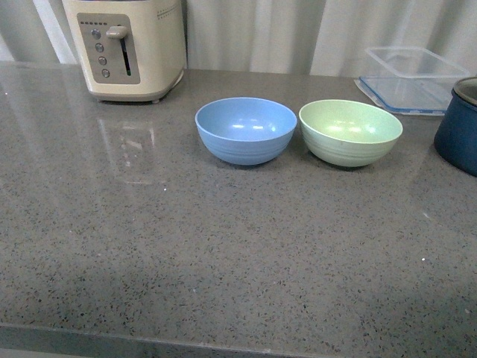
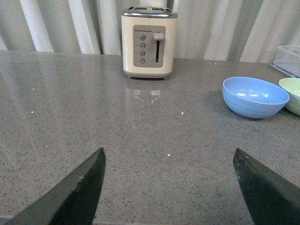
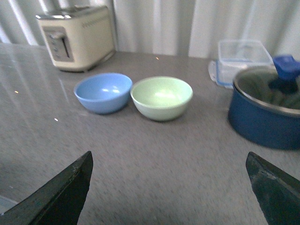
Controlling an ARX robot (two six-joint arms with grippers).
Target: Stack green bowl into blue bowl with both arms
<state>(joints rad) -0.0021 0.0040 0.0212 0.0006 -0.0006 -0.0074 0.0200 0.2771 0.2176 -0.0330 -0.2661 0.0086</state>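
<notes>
The blue bowl (image 1: 245, 129) and the green bowl (image 1: 349, 131) stand upright side by side on the grey counter, green to the right, a small gap between them. Both are empty. Neither arm shows in the front view. In the left wrist view my left gripper (image 2: 168, 157) is open and empty over bare counter, with the blue bowl (image 2: 255, 96) far ahead and the green bowl (image 2: 292, 93) cut by the frame edge. In the right wrist view my right gripper (image 3: 168, 161) is open and empty, well short of the blue bowl (image 3: 103, 92) and the green bowl (image 3: 161, 97).
A cream toaster (image 1: 127, 46) stands at the back left. A clear lidded container (image 1: 414, 78) sits at the back right. A dark navy pot (image 1: 458, 130) with a lid (image 3: 281, 79) stands right of the green bowl. The counter's front edge (image 1: 186, 339) runs near the bottom.
</notes>
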